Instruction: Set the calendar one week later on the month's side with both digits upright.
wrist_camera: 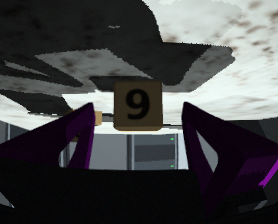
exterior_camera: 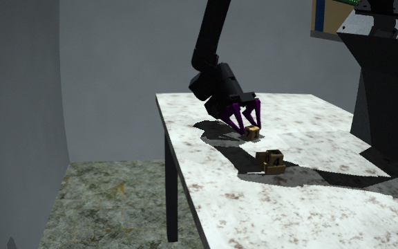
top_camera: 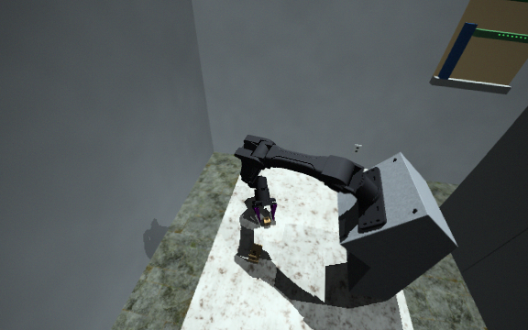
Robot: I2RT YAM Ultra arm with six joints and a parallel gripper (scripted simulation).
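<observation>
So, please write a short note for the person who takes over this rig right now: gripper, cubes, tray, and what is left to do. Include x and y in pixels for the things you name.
Gripper (top_camera: 265, 214) (exterior_camera: 252, 131) (wrist_camera: 138, 109): open, fingers either side of the loose cube (top_camera: 267, 221) (exterior_camera: 251, 133) (wrist_camera: 138, 106), not gripping it.
Loose cube: on the table, outside the tray (exterior_camera: 275, 169); 9 faces the wrist camera, 7 and 1 show in the exterior view.
Other cube (exterior_camera: 275, 159): in the tray, a 4 showing on one side.
Done: cannot confirm the date; one cube is in the tray.
Left: loose cube into the tray beside the other, right digits upright, let go.
</observation>
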